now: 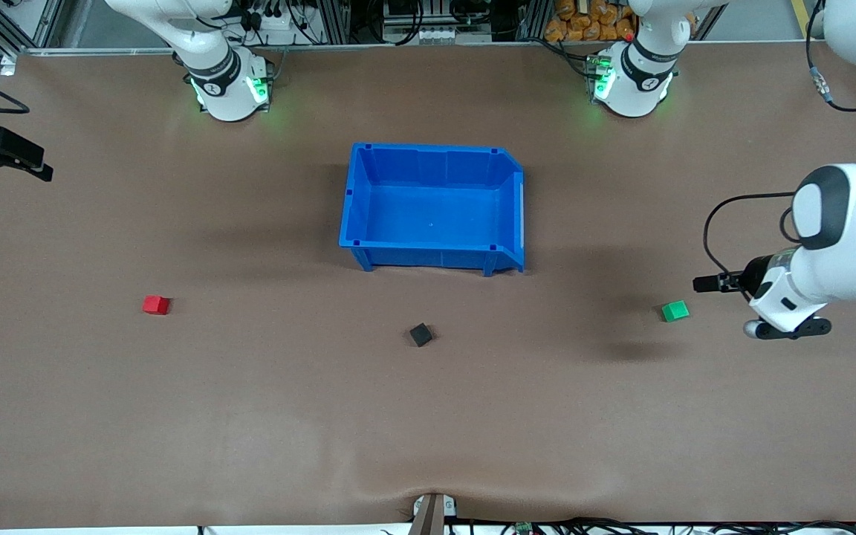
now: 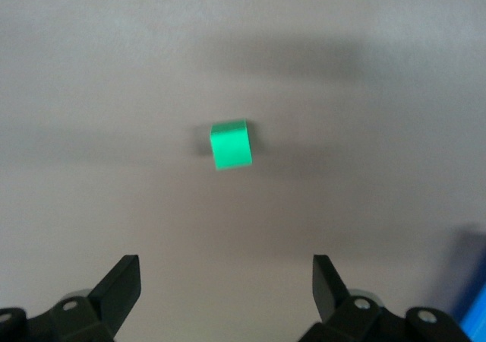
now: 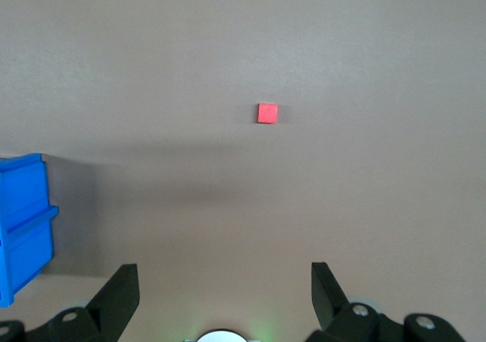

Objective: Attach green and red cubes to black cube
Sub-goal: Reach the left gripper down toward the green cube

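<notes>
Sitting uncluttered, blue bin (image 1: 368,167)

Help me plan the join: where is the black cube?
The black cube lies on the table, nearer the front camera than the blue bin, between the two coloured cubes.

A matt brown sheet covers the table (image 1: 250,416), smooth but for a few shallow wrinkles. The blue bin (image 1: 368,160) looks like moulded plastic with a soft sheen. The black cube (image 1: 420,334) is dull and matt. The green cube (image 2: 230,145), ahead of the left gripper (image 2: 226,289), and the red cube (image 3: 267,113), ahead of the right gripper (image 3: 225,289), are smooth and evenly coloured. Both grippers' fingers (image 2: 121,285) look like matt black plastic.
</notes>
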`<state>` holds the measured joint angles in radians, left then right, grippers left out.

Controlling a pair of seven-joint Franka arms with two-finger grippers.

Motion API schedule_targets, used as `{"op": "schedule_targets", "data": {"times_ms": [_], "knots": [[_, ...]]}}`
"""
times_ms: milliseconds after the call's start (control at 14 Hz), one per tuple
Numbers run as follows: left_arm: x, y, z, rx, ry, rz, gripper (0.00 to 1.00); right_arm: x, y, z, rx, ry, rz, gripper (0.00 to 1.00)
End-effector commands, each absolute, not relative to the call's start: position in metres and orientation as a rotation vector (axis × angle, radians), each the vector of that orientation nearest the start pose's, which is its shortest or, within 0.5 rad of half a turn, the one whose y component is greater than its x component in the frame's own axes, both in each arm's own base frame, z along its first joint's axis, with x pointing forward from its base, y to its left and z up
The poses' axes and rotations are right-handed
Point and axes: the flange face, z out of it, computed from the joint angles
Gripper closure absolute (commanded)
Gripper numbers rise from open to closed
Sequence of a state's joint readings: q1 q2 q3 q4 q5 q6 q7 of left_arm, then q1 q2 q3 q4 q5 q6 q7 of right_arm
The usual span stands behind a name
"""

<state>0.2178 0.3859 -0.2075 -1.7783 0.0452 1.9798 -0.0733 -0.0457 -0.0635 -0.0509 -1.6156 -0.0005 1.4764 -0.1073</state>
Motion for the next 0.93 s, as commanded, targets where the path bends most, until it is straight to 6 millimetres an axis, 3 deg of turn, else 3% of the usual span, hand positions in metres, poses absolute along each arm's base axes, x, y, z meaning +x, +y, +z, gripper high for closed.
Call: {"op": "schedule_targets", "data": {"times_ms": [0,287,573,860], "knots": [[0.621,0.015,0.302,-3.161,-0.113,0.212,0.0,0.524,-0.054,0.627,-3.124,-0.027,0.111,0.0],[0.624,0.033,0.27,-3.175,-0.159,0.21,0.0,0.53,-0.054,0.62,-3.124,-0.027,0.111,0.0],[0.63,0.032,0.25,-3.187,-0.19,0.169,0.13,0.534,-0.054,0.615,-3.121,-0.029,0.112,0.0],[0.637,0.023,0.236,-3.19,-0.244,0.152,0.21,0.54,-0.055,0.607,-3.121,-0.026,0.113,0.0]]}}
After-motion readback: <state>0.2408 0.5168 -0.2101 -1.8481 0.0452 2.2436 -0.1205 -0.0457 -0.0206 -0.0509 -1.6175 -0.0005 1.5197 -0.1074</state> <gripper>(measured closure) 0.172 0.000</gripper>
